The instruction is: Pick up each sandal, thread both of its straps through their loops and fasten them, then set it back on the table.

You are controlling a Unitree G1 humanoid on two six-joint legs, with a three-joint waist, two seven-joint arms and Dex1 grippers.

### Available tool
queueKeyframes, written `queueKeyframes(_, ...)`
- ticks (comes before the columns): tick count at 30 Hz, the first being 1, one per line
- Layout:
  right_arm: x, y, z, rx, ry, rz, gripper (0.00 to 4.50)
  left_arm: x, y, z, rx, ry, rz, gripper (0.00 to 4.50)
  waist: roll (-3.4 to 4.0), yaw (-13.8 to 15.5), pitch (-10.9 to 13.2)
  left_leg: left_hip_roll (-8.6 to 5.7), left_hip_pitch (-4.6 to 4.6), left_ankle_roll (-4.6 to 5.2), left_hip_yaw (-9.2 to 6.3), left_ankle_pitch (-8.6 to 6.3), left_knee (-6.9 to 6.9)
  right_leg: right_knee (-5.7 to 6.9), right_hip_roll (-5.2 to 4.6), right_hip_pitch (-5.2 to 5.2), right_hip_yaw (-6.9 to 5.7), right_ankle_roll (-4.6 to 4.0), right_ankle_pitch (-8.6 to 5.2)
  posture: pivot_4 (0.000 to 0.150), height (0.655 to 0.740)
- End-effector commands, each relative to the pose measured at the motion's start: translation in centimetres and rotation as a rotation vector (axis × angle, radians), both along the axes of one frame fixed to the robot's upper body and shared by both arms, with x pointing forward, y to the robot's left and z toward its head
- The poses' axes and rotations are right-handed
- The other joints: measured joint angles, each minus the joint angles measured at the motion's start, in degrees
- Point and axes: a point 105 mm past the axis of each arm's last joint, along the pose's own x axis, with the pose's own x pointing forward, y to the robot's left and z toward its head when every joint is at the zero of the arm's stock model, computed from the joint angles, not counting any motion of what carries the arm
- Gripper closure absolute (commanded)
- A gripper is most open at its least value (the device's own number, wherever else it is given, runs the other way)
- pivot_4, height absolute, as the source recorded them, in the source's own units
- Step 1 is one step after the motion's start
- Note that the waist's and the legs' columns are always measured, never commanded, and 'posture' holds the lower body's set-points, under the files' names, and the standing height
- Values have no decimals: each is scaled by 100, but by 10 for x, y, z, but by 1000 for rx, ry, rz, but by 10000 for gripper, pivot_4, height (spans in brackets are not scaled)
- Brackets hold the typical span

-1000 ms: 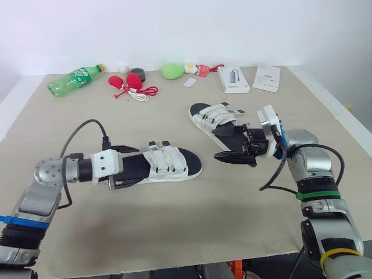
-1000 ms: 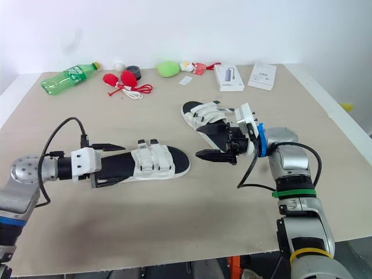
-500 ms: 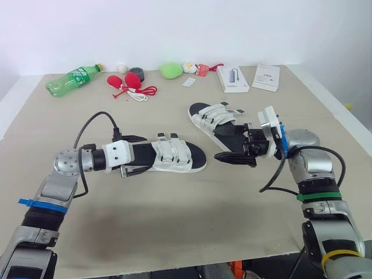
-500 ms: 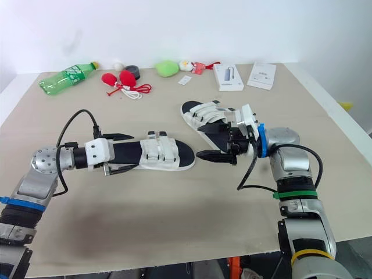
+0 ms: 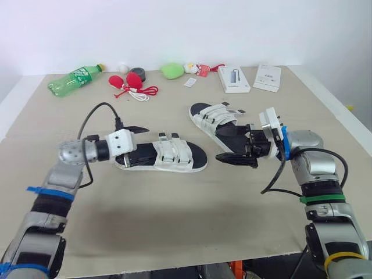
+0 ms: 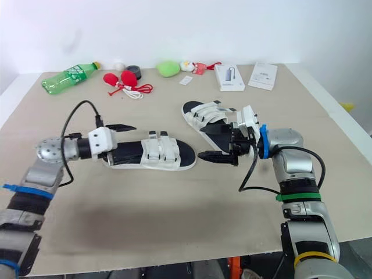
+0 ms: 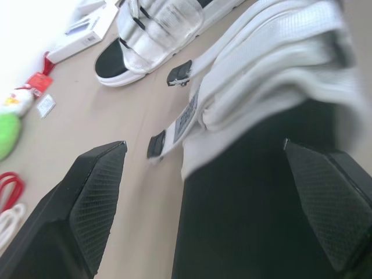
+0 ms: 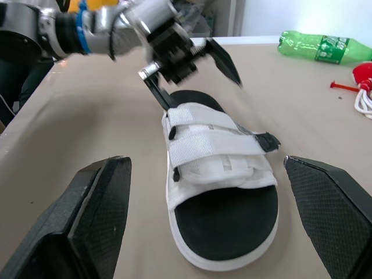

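Left gripper (image 5: 138,146) sits at the heel of the near sandal (image 5: 168,156), fingers spread wide. The wrist view shows the black footbed running up between them, with bare table (image 5: 174,221) showing between one finger and the sole. So that is a released hand, straddling the heel but not pinching it. The sandal lies flat near the middle of the table, toe pointing to 3 o'clock.

Both of its white straps lie snug across the upper, tab ends sticking out along one side. They look loose at the ends, not fastened, so I'd call this one set down but not done.

Over at 1 o'clock from it lies the far sandal (image 5: 216,118), also flat, heel toward the right gripper (image 8: 206,161). That gripper hangs just beside the heel with its fingers splayed and nothing between them.

The far sandal's straps cross the upper too, and small dark tabs stick out on its 3 o'clock side. Whether they are through their loops is too fine to tell.

My read: neither sandal finished yet. A green bottle (image 5: 74,79) waits at 11 o'clock, well apart.
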Motion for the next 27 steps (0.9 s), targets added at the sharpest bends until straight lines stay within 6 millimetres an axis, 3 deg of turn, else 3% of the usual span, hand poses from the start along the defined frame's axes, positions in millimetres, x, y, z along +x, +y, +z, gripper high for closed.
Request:
queueKeyframes(1, -3, 2, 15, 6, -63, 16, 0, 8, -7, 5, 1, -31, -17, 509, 0, -1, 0, 0, -1, 0, 0, 0, 0, 0, 0, 0, 0, 0, 0, 1500, 7400)
queueKeyframes(6, -7, 3, 14, 3, -66, 19, 0, 22, -20, 5, -63, 36, -16, 509, 0, -2, 0, 0, -1, 1, -3, -1, -1, 1, 2, -1, -2, 0, -1, 1500, 7400)
queueKeyframes(12, -7, 2, 15, -2, -82, 7, 0, 38, -21, 11, -124, 115, 22, 509, 0, -7, 0, 0, -2, 1, -4, 0, 1, 1, 3, -2, -2, 2, 0, 1500, 7400)
queueKeyframes(17, -6, 2, 16, -3, -93, -2, 0, 43, -23, 5, -135, 199, 36, 14356, 0, -12, 0, 0, -4, 1, -5, -1, 1, 0, 3, -3, -3, 3, 0, 1500, 7400)
queueKeyframes(18, -6, 2, 16, -4, -94, -2, 0, 43, -24, 5, -135, 205, 36, 20378, 0, -12, 0, 0, -4, 1, -8, -1, 1, 1, 3, -2, -6, 3, 0, 1500, 7400)
queueKeyframes(21, -6, 3, 16, -5, -98, -1, 0, 44, -26, 3, -124, 208, 36, 33042, 0, -13, 0, 0, -5, 1, -9, 0, 2, 1, 4, -2, -5, 4, 1, 1500, 7400)
queueKeyframes(24, -5, 3, 16, -5, -102, 1, 0, 45, -25, 3, -120, 199, 47, 43412, 0, -12, 0, -1, -4, 0, -9, -1, 2, 1, 3, -1, -5, 4, 0, 1500, 7400)
queueKeyframes(27, -4, 6, 17, 6, -105, 6, 0, 50, -23, 10, -144, 186, 90, 44681, 0, -12, 0, 0, -5, 0, -9, 0, 1, 1, 3, -1, -5, 4, 0, 1500, 7400)
